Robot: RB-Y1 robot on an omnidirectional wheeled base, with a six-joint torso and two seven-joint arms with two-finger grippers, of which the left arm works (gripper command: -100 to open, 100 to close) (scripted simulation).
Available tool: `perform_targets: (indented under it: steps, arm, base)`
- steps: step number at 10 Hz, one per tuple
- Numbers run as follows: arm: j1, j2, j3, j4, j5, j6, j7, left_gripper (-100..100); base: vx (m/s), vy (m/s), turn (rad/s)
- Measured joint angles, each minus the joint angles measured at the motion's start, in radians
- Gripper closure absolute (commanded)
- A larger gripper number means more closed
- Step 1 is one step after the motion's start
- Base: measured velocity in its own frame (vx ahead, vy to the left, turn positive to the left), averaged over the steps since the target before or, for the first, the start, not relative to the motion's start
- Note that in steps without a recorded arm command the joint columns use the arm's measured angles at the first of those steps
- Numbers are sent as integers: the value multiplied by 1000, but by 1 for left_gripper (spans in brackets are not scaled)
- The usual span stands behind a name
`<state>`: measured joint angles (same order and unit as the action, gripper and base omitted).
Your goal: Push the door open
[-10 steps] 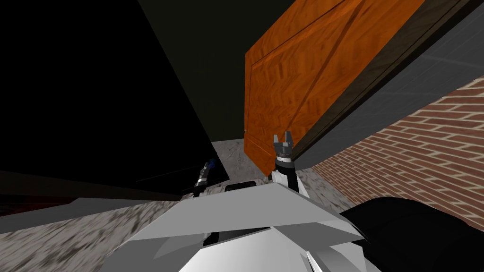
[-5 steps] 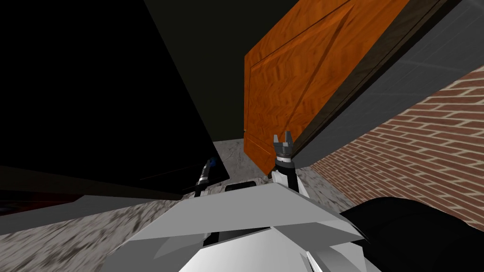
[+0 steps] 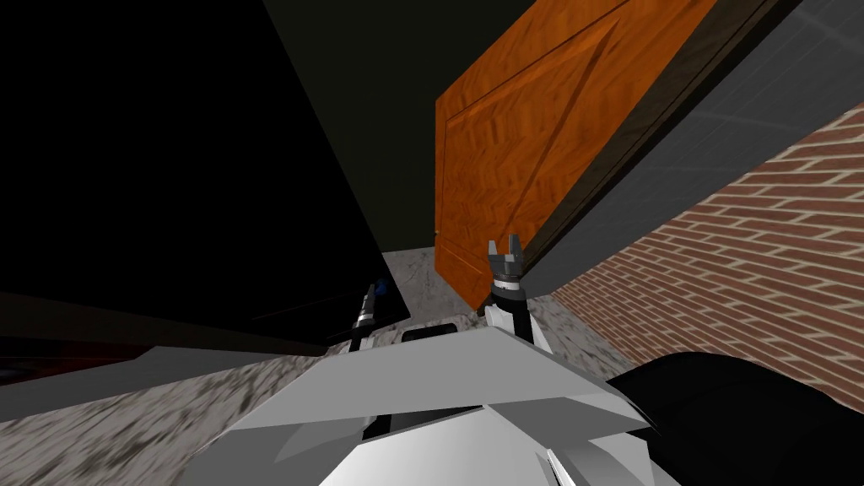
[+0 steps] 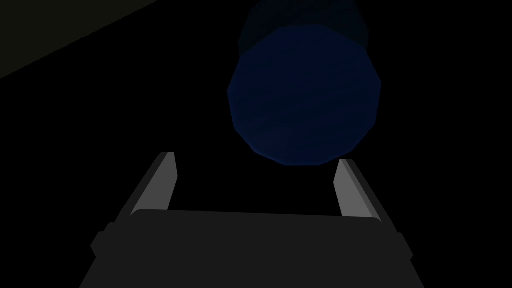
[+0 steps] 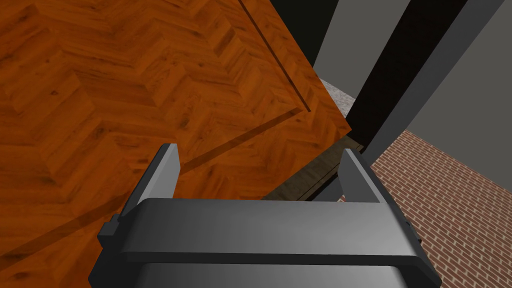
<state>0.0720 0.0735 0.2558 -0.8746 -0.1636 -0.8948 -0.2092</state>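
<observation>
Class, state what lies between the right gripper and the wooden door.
Nothing: the stretch is bare. In the right wrist view the open right gripper faces the orange wooden door directly. Contact cannot be told.

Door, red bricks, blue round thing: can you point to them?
door (image 3: 540, 143), head view, middle of its orange wooden face
red bricks (image 3: 742, 278), head view, middle of the brick patch
blue round thing (image 4: 304, 95), left wrist view, its centre
</observation>
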Motion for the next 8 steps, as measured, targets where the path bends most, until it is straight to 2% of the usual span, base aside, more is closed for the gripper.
perform_targets:
  steps: [1,3,6,8]
  arm:
    - [-4,1,-5,5,10,-1,22,-100]
    - [-17,2,-23,22,47,-5,76,-100]
    - [-27,1,-43,32,83,-4,146,-100]
    - [-41,1,-63,49,122,-7,201,-100]
  base:
    - [-37,14,-20]
    - [-47,12,-20]
    - [-41,19,-19]
    - [-53,18,-23]
